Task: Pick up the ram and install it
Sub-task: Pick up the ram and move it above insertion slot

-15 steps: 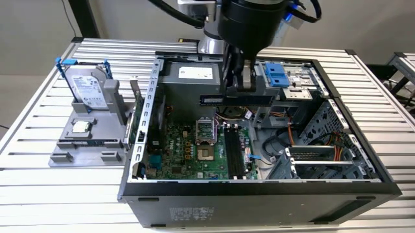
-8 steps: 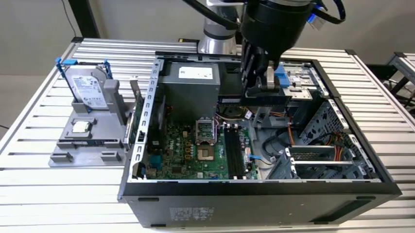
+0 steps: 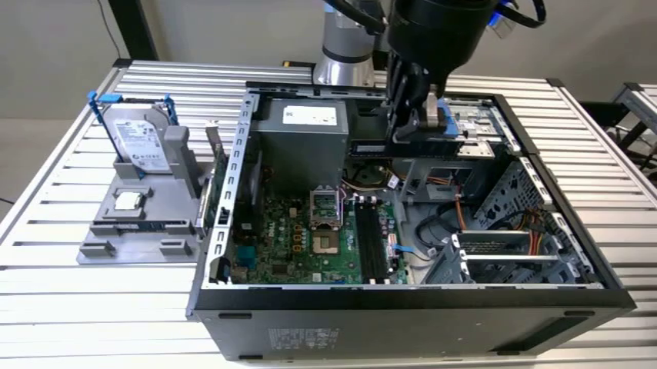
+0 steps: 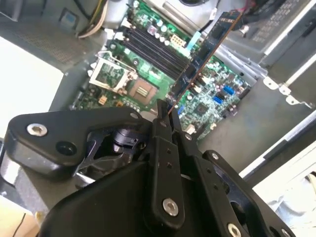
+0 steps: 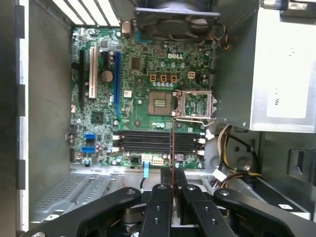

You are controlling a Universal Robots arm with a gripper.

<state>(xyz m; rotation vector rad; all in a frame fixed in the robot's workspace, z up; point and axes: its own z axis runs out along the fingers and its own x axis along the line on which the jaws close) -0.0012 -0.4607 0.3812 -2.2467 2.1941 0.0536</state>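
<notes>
Currently the jaws are pinching the ram (image 4: 205, 54) by its middle, held above the far part of the open case (image 3: 411, 307). The memory slots (image 5: 158, 140) sit lower and nearer. I judge the ram's long axis crosses the slots' run rather than lying along it.

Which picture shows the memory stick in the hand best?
The second wrist view: the ram shows its flat side, gripped by the hand. The first wrist view sees it edge-on, a thin line; the exterior view, a dark bar.
</notes>
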